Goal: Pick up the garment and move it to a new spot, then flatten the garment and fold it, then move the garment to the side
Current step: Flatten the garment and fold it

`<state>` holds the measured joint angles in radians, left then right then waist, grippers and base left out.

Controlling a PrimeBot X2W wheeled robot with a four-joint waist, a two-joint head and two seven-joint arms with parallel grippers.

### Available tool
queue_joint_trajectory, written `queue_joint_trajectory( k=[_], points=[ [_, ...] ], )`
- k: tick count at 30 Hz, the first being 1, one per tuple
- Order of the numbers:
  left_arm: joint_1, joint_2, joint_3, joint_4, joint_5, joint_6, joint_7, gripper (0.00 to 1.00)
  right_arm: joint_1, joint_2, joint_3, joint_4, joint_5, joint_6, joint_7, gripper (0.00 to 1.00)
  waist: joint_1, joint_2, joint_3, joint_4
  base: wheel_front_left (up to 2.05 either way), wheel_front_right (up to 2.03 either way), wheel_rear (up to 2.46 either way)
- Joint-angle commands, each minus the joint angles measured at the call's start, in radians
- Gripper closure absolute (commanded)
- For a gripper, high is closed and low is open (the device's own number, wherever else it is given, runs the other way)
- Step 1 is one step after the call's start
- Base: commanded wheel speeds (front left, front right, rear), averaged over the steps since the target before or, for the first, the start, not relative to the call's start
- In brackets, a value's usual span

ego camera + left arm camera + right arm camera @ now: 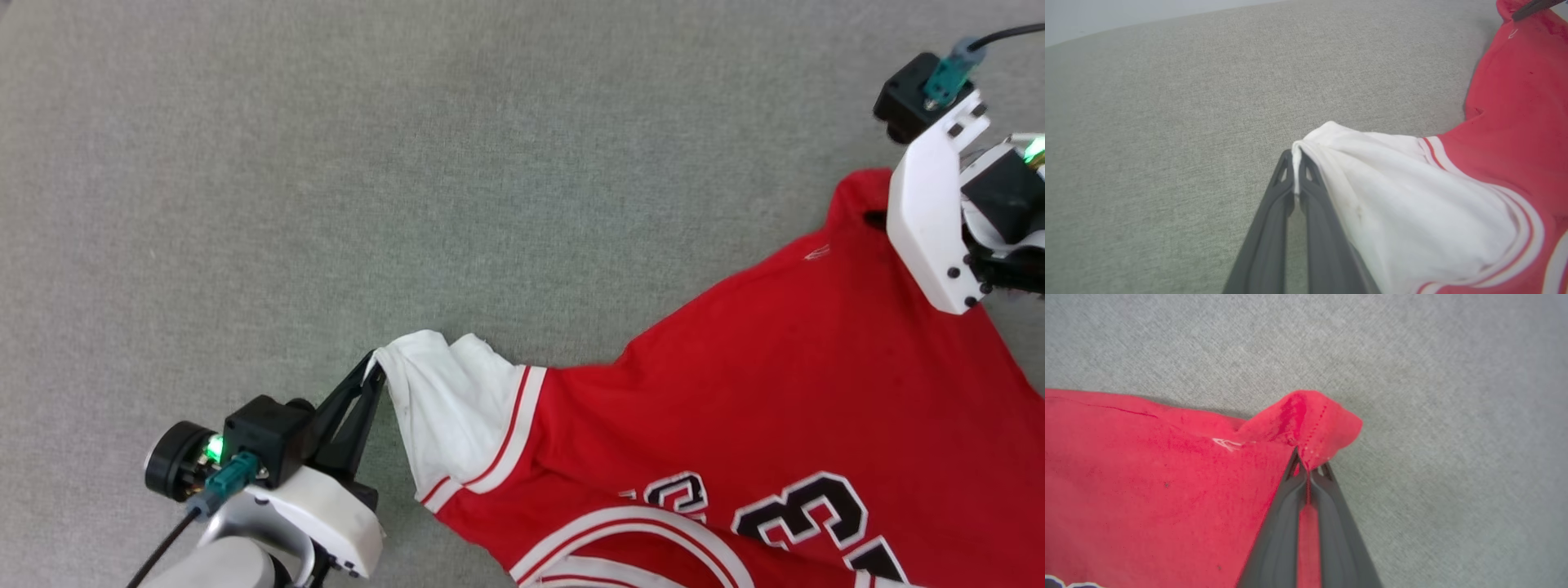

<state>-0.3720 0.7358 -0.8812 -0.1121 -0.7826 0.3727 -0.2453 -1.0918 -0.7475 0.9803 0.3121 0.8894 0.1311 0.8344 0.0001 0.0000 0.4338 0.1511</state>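
Red cloth with white short sleeves: the shirt [775, 392] lies spread on the grey woven surface [408, 163]. It takes the lower right part of my head view and runs out of that view at the bottom and at the right. Its printed face is up. I see black figures with a white outline [800, 510] near the bottom edge, cut by the frame, and curved red-and-white bands beside them.

One white sleeve [445, 400] points to the left, with striped trim where it meets the red body. This sleeve is a little bunched and drawn to a point.

My left gripper [374, 363] is at that point. In the left wrist view its two dark fingers [1269, 237] are pressed together with a thin fold of the white sleeve edge between the tips. So this gripper [1295, 157] is clamped on the shirt [1515, 122].

At the far red corner, upper right in the head view, is my right gripper [878, 219], mostly hidden behind its white housing. In the right wrist view this gripper [1308, 465] is closed on the shirt [1167, 477]. The red corner [1310, 424] is pinched between the tips and stands over them in a small hump, with a stitched hem line on it.

Between the two grippers the far edge of the shirt runs as a slanted line across the grey surface.
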Motion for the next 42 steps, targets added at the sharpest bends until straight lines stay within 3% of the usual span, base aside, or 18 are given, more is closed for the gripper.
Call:
queue_joint_trajectory(
  k=[1,12,23,28,38,41,42],
  points=[
    [-0.008,0.009,0.007,0.004,0.004,-0.001,-0.001,1.00,-0.016,-0.013,0.007,-0.005,0.010,-0.001,-0.033,1.00,-0.0001,0.0000,-0.055,-0.020,0.00,0.00,0.00],
    [-0.171,0.069,0.068,-0.031,0.032,-0.023,0.056,1.00,-0.036,-0.066,-0.023,-0.070,0.023,-0.001,-0.319,1.00,-0.0001,0.0000,-0.146,-0.090,0.00,0.00,0.00],
    [-0.528,0.096,0.152,-0.026,0.095,-0.098,0.168,1.00,-0.137,0.008,-0.208,-0.013,-0.093,-0.001,-0.531,1.00,-0.0001,0.0000,-0.068,-0.139,0.00,0.00,0.00],
    [-0.748,0.072,0.184,0.023,0.123,-0.155,0.230,1.00,-0.228,0.063,-0.319,0.014,-0.169,-0.001,-0.563,1.00,-0.0001,0.0000,-0.002,-0.149,0.00,0.00,0.00],
    [-1.191,-0.033,0.249,0.205,0.132,-0.271,0.291,1.00,-0.502,0.171,-0.488,0.081,-0.340,-0.001,-0.548,1.00,-0.0001,0.0000,0.129,-0.145,0.00,0.00,0.00],
    [-1.331,-0.065,0.254,0.276,0.149,-0.311,0.305,1.00,-0.595,0.181,-0.496,0.091,-0.370,-0.001,-0.526,1.00,-0.0001,0.0000,0.167,-0.137,0.00,0.00,0.00],
    [-1.461,-0.095,0.254,0.347,0.167,-0.349,0.310,1.00,-0.688,0.180,-0.499,0.105,-0.405,-0.001,-0.518,1.00,-0.0001,0.0000,0.200,-0.130,0.00,0.00,0.00]
  ],
)
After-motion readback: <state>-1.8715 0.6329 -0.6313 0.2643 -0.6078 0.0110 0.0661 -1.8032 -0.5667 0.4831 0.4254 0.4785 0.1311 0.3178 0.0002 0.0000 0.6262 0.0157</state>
